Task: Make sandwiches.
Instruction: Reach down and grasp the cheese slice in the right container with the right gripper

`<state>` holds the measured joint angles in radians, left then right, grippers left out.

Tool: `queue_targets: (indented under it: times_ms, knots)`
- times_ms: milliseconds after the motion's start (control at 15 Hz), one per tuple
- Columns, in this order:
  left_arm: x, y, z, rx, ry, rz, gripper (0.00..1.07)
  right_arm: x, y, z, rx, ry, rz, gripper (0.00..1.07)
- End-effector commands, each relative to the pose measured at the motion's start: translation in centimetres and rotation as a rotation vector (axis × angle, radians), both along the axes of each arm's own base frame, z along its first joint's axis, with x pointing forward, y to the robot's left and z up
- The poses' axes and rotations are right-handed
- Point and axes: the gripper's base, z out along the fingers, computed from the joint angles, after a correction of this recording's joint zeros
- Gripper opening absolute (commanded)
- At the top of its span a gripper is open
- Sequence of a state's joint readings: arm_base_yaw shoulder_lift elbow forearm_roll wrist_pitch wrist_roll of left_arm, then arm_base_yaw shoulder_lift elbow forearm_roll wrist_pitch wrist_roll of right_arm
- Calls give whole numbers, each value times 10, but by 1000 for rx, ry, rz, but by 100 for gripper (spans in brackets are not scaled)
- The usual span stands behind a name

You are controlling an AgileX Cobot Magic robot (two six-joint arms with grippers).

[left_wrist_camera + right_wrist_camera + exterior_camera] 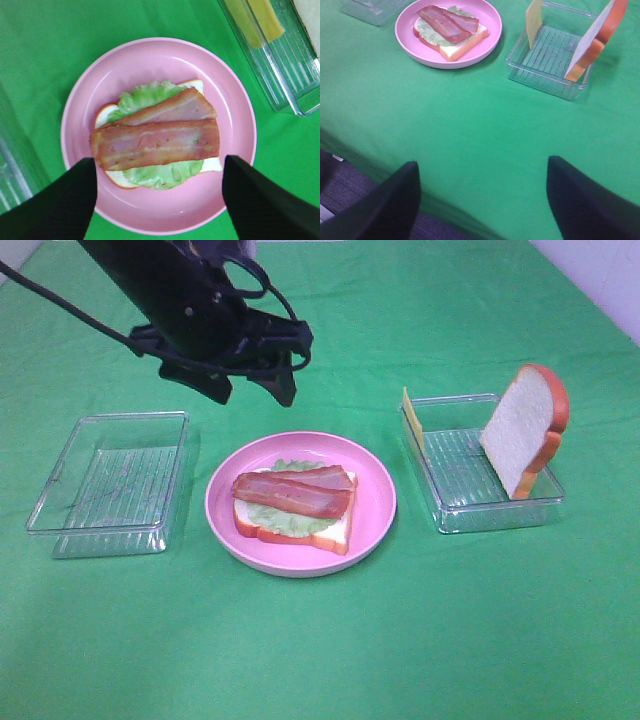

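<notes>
On the pink plate [375, 505] lies an open sandwich [295, 505]: a bread slice with lettuce and two bacon strips [157, 132] on top. My left gripper [255, 392] hangs above the plate's far edge, open and holding nothing. In the left wrist view its fingers [60, 205] straddle the sandwich from above. A second bread slice [522, 430] leans upright in the right clear tray [455, 515]. A yellow cheese square [411, 418] stands against that tray's left wall. My right gripper [482, 165] is open and empty over the cloth near the table's front edge, out of the exterior view.
An empty clear tray [105, 485] sits left of the plate. Green cloth [320, 640] covers the table. The table's front edge and dark floor [350, 190] show in the right wrist view.
</notes>
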<state>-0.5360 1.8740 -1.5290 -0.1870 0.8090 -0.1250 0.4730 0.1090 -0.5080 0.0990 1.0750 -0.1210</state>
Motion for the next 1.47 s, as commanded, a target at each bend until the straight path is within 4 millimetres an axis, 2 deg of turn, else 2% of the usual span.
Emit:
queue_targets:
  times_ms: [67,267,467,600,667,800,867,1133,1267,1333,1400,1467]
  knots:
    - [-28,24,48,90,-11,10,68,0,-1,0,2,-21,-3,68]
    - [-63,53,94,163,-27,32,68,0,-1,0,2,-21,-3,68]
    - [-100,75,131,154,-50,36,68,0,-1,0,2,-21,-3,68]
    - [-121,88,147,135,-86,37,68,0,-1,0,2,-21,-3,68]
    - [-127,91,148,132,-90,36,68,0,-1,0,2,-21,-3,68]
    - [-154,108,144,131,-93,37,68,0,-1,0,2,-21,-3,68]
    - [-177,121,133,139,-80,35,68,0,-1,0,2,-21,-3,68]
    - [-239,158,97,147,-77,25,68,0,-1,0,2,-21,-3,68]
    - [-273,179,82,120,-129,22,68,0,-1,0,2,-21,-3,68]
    - [-280,183,80,114,-150,15,68,0,-1,0,2,-21,-3,68]
    - [-308,200,70,75,-246,-1,68,0,-1,0,2,-21,-3,68]
    - [-316,204,68,59,-279,-2,68,0,-1,0,2,-21,-3,68]
